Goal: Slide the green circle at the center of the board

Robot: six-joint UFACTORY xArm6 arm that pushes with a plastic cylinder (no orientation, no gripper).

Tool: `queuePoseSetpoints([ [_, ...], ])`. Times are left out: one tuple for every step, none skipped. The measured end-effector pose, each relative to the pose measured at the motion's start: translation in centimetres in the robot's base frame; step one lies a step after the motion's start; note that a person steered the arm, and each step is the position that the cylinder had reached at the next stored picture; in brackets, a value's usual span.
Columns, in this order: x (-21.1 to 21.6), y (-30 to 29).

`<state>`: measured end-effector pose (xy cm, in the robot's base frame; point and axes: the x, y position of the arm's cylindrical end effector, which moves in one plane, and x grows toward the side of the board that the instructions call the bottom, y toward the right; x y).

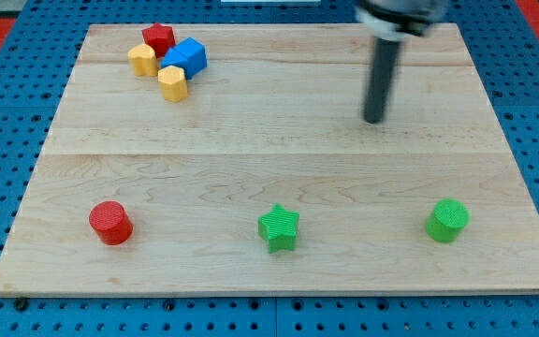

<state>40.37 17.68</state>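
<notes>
The green circle (448,220) sits near the board's bottom right corner. My tip (373,120) rests on the board at the upper right, well above the green circle and to its left, touching no block. A green star (279,227) lies at the bottom middle.
A red circle (110,222) lies at the bottom left. At the top left is a cluster: a red block (158,38), two blue blocks (186,56), and two yellow blocks (142,60) (172,82). The wooden board (269,168) lies on a blue pegboard table.
</notes>
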Motion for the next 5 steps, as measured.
queuePoseSetpoints([
  [5.5,8.5],
  [15.6,8.5],
  [17.4,1.2],
  [15.0,-5.8],
  [17.3,-2.0],
])
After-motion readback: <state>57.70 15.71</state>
